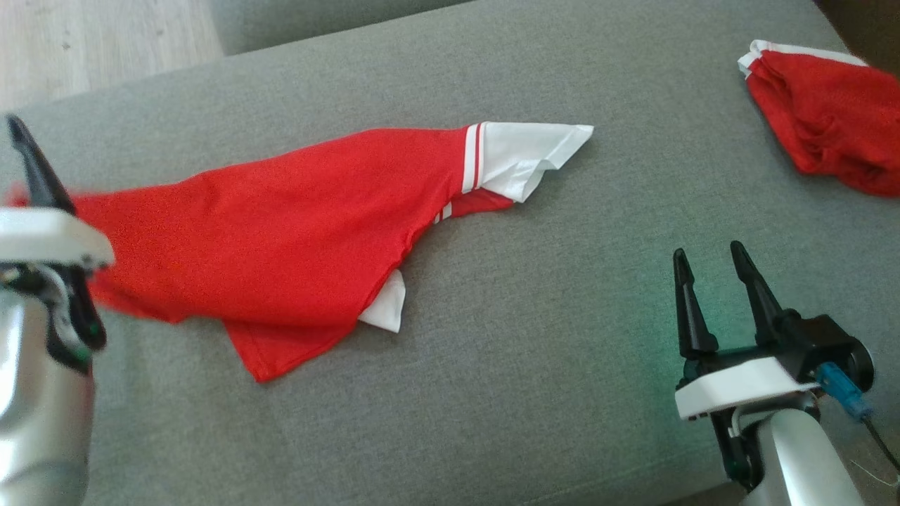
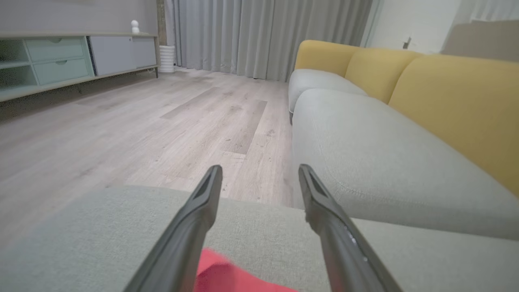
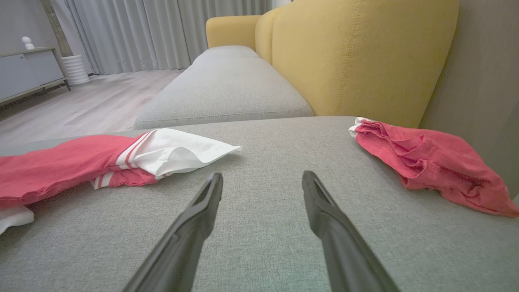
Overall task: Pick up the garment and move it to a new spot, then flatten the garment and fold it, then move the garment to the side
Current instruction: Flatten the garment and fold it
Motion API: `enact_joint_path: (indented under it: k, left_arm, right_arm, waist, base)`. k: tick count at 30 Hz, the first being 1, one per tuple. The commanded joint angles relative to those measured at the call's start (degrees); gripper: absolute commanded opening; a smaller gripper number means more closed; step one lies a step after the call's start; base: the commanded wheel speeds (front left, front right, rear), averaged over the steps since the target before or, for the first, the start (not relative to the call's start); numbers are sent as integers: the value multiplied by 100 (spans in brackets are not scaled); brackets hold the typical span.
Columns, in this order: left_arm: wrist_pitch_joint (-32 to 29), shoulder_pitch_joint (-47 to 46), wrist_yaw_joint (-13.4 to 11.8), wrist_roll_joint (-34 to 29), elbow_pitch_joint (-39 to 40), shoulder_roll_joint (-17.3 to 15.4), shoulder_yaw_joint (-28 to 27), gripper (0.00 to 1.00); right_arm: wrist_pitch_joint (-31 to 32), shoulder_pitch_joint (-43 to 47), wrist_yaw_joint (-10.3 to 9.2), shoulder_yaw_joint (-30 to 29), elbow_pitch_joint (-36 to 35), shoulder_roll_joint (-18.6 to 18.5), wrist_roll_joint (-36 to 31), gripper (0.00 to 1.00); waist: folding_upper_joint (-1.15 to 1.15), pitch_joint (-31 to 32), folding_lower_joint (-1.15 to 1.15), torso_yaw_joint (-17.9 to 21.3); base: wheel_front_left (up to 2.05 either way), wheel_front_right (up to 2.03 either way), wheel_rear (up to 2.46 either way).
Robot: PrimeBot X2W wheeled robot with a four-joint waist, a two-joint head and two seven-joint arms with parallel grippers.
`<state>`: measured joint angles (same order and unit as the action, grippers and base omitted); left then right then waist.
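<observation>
Lower right of the head view: right pincer [image 1: 708, 251] hovers over bare grey seat [image 1: 562, 337], fingers spread, holding nothing.

Lower left: left pincer [image 2: 260, 170] is also spread. The left wrist view shows red cloth low between its fingers, and it does not appear to grip it.

Centre left: the garment [image 1: 281, 232] lies on the seat, running from the left pincer up to a white sleeve [image 1: 527, 151] at upper centre. It is bunched, with the hem turned under and the sleeve creased.

Upper right: a second red cloth [image 1: 830, 119] lies well apart.

Assessment: placing looks done and flattening is due. Recommend each pincer takes an outer edge, left at the hem end and right at the sleeve, pinching a single layer. Draw them apart low over the seat. Keep the right arm clear of the second cloth.
</observation>
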<state>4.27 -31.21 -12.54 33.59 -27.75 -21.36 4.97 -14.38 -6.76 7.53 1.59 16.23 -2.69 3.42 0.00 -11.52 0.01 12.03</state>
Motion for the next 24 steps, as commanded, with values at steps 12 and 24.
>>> enact_joint_path:
  k: [12, 24]
  left_arm:
    - [-606, 2373, 109, -400, 2359, -7, 1129, 100]
    - [-1130, 2587, 188, -1028, 2240, 126, 2248, 100]
  right_arm:
    - [-62, 145, -4, -15, -167, -19, -69, 100]
    - [-62, 48, -4, 54, -170, -19, -150, 100]
  waist:
    - [0, 293, -1, -191]
    - [0, 184, -1, -243]
  base:
    - [0, 0, 0]
    - [0, 0, 0]
